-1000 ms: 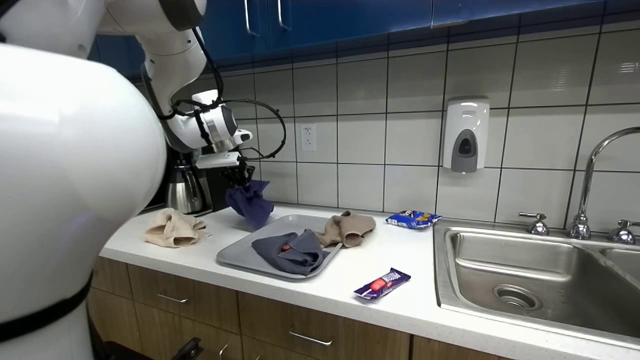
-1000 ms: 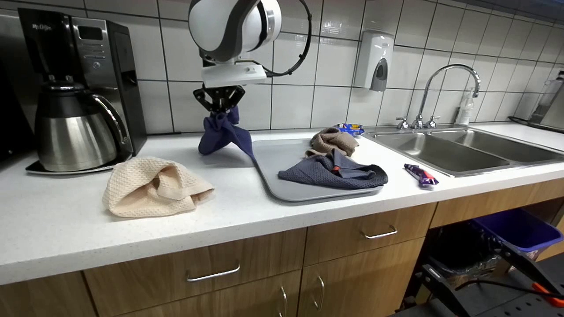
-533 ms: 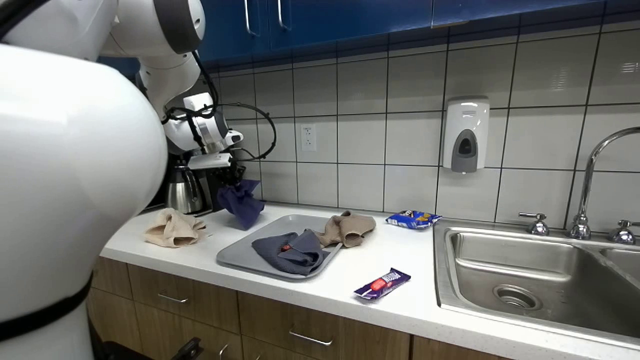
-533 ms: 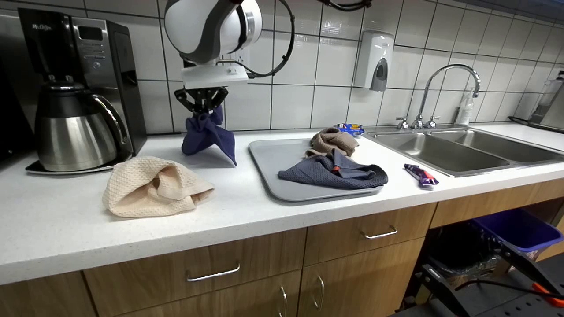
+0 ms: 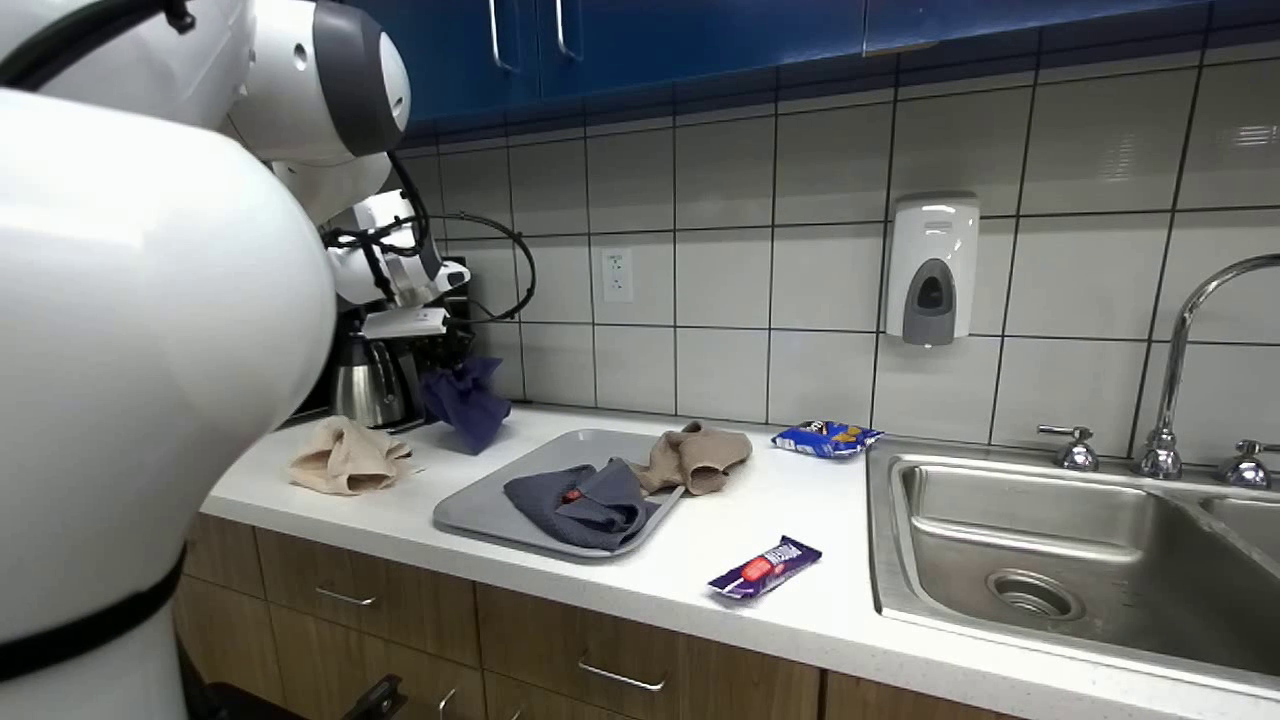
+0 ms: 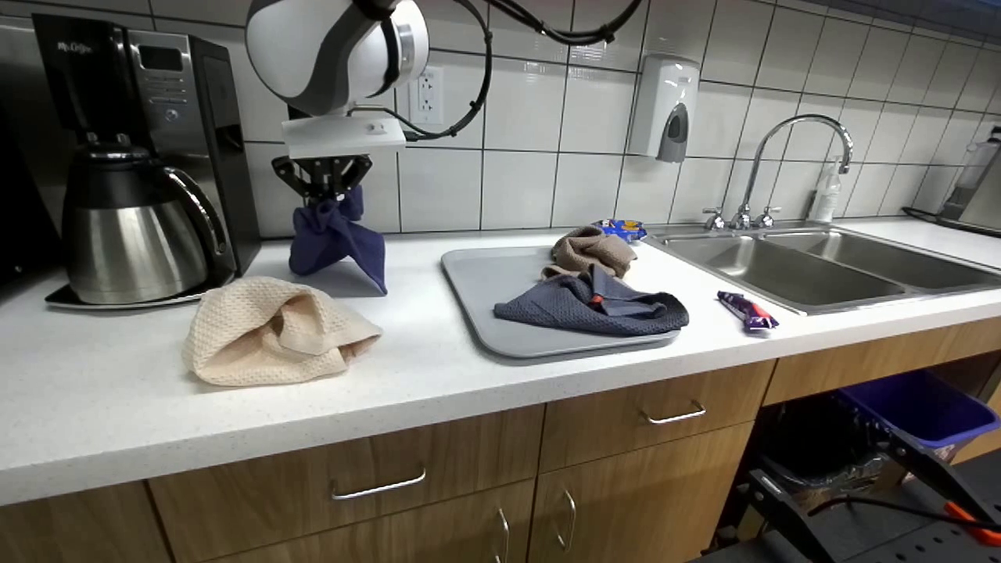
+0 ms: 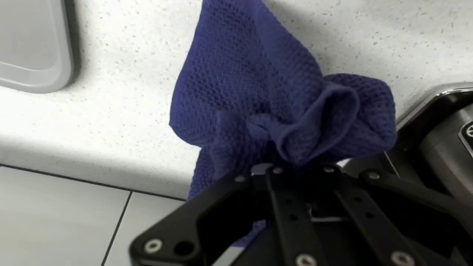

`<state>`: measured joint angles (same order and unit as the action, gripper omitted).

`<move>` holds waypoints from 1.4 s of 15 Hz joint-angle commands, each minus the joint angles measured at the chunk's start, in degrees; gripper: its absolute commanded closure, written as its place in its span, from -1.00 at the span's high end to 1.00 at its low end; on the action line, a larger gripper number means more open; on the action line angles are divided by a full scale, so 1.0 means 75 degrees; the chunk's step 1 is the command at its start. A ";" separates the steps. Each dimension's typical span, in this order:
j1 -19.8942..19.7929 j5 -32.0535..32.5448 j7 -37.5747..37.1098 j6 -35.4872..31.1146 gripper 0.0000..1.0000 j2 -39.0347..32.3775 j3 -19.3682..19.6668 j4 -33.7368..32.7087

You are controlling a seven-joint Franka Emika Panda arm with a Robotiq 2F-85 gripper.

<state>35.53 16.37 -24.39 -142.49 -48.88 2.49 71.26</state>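
Observation:
My gripper [image 6: 324,194] is shut on a bunched purple cloth [image 6: 335,242] and holds it above the counter, between the coffee maker and the grey tray. The cloth hangs in folds, also seen in an exterior view [image 5: 466,405]. In the wrist view the cloth [image 7: 236,74] spreads out ahead of the gripper [image 7: 292,166], and its folds hide the fingertips. A beige cloth [image 6: 274,336] lies crumpled on the counter, nearest to the camera. The grey tray [image 6: 489,274] bears a dark grey-blue cloth [image 6: 579,309] folded over something red. A brown cloth [image 6: 590,254] lies over the tray's edge.
A coffee maker [image 6: 191,117] with a steel carafe [image 6: 137,242] stands close beside the gripper. The tiled wall [image 6: 516,188] is behind. A purple-wrapped bar [image 5: 765,568] and a blue packet [image 5: 825,438] lie near the sink [image 5: 1020,510]. Blue cabinets [image 5: 700,40] hang above.
My gripper has moved away from the tray toward the coffee maker, carrying the purple cloth. The cloth's hanging corner has swung clear of the tray's edge. The other things have not moved.

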 commanded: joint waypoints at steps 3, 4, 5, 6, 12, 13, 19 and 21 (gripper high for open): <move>0.0076 -0.0138 0.0306 0.0579 -0.94 -0.0713 -0.0155 -0.1237; 0.0084 -0.0162 0.0326 0.0666 -0.94 -0.0804 -0.0165 -0.1351; 0.0094 -0.0172 0.0339 0.0736 -0.94 -0.0891 -0.0162 -0.1460; 0.0099 -0.0175 0.0349 0.0794 -0.94 -0.0969 -0.0160 -0.1553; 0.0034 -0.0128 0.0280 0.1053 0.04 -0.1172 -0.0171 -0.1826; 0.0028 -0.0118 0.0265 0.1078 0.20 -0.1168 -0.0156 -0.1846; -0.0072 -0.0108 0.0180 0.1075 0.99 -0.1014 -0.0092 -0.1706; -0.0116 -0.0096 0.0144 0.1037 1.00 -0.0935 -0.0046 -0.1568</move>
<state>35.38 16.05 -23.71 -136.39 -56.52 2.09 59.76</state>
